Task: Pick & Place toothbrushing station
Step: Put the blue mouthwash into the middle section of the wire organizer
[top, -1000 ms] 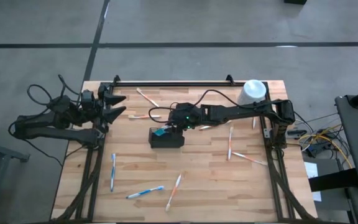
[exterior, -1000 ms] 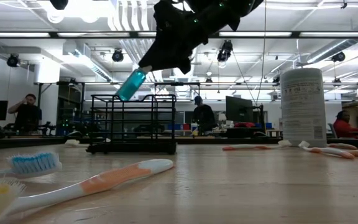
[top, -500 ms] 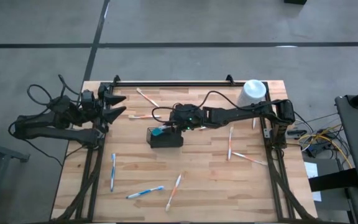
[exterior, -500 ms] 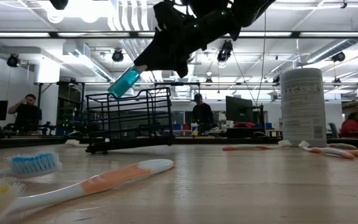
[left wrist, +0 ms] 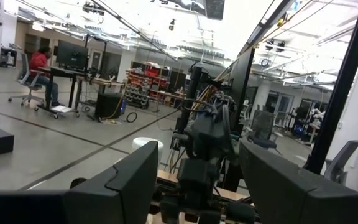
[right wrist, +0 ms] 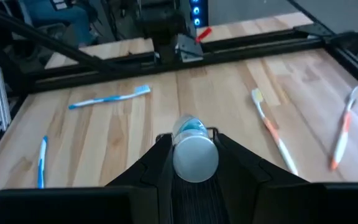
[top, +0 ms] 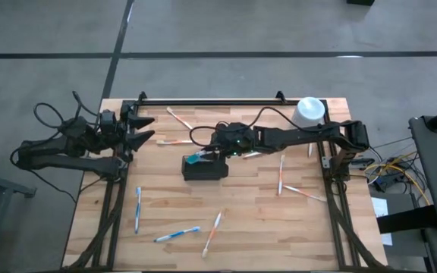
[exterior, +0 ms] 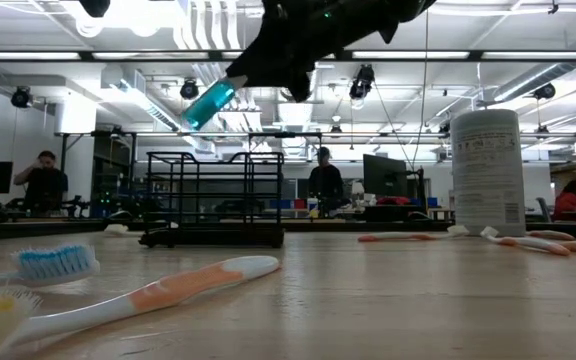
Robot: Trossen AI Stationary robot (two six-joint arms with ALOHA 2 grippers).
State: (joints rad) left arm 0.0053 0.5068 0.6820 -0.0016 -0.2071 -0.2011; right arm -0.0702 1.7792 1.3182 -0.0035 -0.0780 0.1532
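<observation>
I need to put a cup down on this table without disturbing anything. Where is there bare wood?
Bare wood lies between the small black wire-mesh basket and the blue toothbrush near the left edge, and in the front right corner below the orange-and-white toothbrush. The back strip and front centre are crowded with toothbrushes.

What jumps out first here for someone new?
The right gripper hangs mid-table over the black wire basket, shut on a teal-and-white tube tilted above the basket's top. Toothbrushes lie scattered over the wooden table, and a white canister stands at the far right corner. The left gripper waits open at the table's left edge.
</observation>
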